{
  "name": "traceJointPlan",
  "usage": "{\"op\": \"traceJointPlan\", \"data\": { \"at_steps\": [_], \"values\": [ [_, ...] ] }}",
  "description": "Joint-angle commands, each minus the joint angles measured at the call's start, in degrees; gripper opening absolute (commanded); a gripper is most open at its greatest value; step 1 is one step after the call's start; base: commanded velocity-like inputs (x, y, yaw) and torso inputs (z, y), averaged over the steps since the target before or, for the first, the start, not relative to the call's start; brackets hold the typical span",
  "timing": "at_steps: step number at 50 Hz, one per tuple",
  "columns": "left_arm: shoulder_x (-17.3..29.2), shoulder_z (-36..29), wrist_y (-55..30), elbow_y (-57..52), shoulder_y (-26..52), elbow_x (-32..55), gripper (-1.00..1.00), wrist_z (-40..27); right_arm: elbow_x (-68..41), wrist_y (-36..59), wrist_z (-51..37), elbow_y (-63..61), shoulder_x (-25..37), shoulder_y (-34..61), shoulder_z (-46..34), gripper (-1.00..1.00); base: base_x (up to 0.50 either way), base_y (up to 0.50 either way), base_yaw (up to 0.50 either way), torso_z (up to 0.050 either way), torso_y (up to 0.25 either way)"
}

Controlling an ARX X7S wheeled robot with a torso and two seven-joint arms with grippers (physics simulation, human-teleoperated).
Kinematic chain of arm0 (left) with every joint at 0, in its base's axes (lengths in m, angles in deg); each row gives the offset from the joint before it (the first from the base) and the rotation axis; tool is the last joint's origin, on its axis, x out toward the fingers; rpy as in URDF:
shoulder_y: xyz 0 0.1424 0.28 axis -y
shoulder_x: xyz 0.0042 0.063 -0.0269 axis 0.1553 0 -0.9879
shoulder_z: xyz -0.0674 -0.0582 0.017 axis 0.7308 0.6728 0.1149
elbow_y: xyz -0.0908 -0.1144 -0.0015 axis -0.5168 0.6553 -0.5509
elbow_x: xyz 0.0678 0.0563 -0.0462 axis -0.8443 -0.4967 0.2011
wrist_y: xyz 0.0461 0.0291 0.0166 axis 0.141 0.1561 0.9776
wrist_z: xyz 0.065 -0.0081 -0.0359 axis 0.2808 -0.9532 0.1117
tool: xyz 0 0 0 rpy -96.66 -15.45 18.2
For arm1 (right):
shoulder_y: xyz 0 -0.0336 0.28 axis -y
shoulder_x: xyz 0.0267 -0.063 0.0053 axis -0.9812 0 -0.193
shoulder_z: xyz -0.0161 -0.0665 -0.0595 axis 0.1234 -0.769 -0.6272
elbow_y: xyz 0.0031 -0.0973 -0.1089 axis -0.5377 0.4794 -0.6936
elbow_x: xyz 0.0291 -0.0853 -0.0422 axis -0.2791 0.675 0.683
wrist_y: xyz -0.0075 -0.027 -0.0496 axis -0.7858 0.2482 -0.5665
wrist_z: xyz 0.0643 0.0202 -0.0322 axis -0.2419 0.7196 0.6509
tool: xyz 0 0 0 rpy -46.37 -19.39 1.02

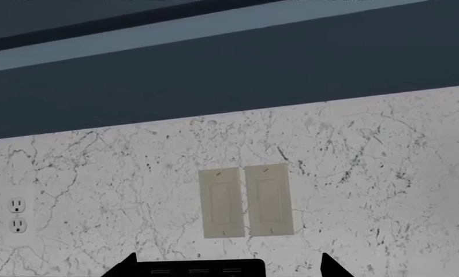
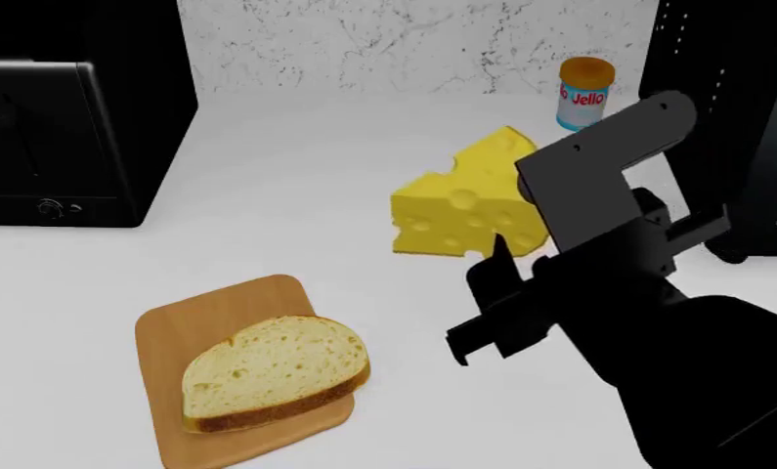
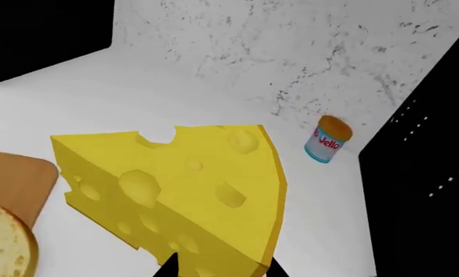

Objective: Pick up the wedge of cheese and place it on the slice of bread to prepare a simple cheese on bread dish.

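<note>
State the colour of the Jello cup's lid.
Orange, on the Jello cup by the marbled wall; the right wrist view shows it best.

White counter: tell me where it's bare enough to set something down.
Bare white counter runs between the black toaster, yellow holed cheese wedge and tan wooden board holding the oval bread slice. It is crowded on the cheese's near side, where the right pincer hangs.

a chunky bright yellow cheese wedge with round holes [image 2: 460, 210] is held in the right pincer above the white counter. the thick oval cream bread slice with golden crust [image 2: 274, 371] lies well apart.
</note>
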Motion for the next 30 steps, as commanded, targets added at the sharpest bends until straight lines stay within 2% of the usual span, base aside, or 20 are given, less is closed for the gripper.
{"op": "traceJointPlan", "data": {
  "at_steps": [1, 30],
  "values": [
    [0.06, -0.03, 0.05, 0.07, 0.05, 0.18, 1.00, -0.26, 0.21, 0.96, 1.42, -1.80, -2.03, 2.65, -1.88, -1.00, 0.00, 0.00, 0.00, 0.000, 0.000],
    [0.36, -0.41, 0.66, 0.32, 0.00, 0.47, 1.00, -0.68, -0.43, -3.37, 3.62, -2.03, -9.33, 1.59, -6.86, -1.00, 0.00, 0.00, 0.00, 0.000, 0.000]
  ]
}}
